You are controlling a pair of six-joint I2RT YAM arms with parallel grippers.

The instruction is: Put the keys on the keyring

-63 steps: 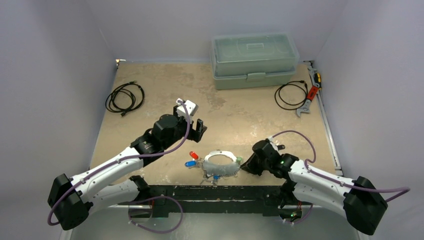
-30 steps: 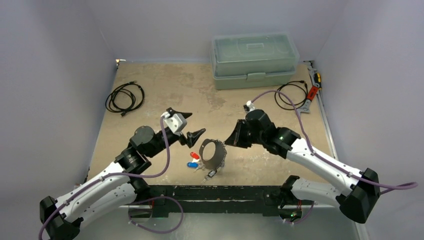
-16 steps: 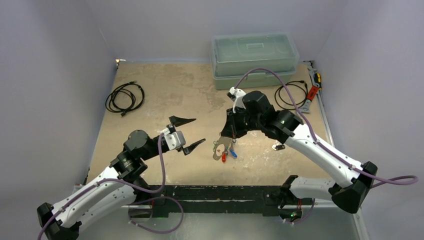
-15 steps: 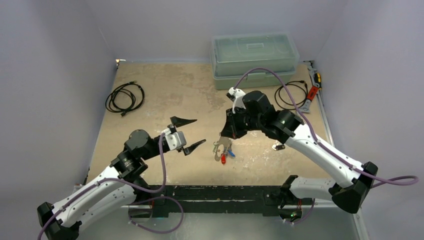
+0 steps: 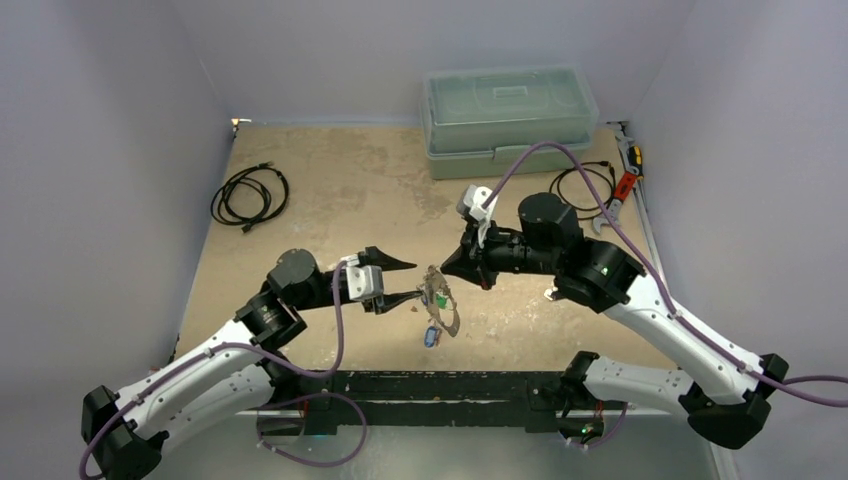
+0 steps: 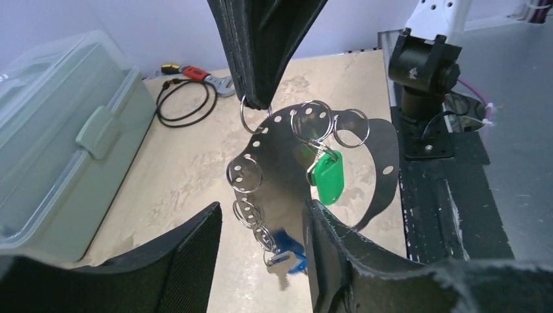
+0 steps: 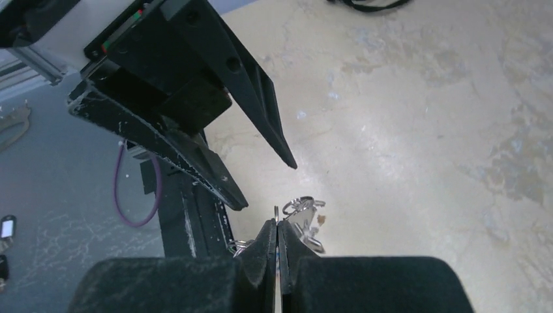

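While aloft in right gripper (image 7: pixel 278 228), keyring (image 6: pixel 280 163) beside left gripper (image 5: pixel 415 281)

You have a mottled beige table (image 5: pixel 330 200). At its far edge, right of centre, sits a pale green box (image 5: pixel 508 120). A coiled black cable (image 5: pixel 250 195) lies far left, a second cable (image 5: pixel 583 190) far right, with a red-handled wrench (image 5: pixel 620 195) just beside it.

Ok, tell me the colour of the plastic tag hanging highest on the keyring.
The tag is bright green; the left wrist view shows it best.
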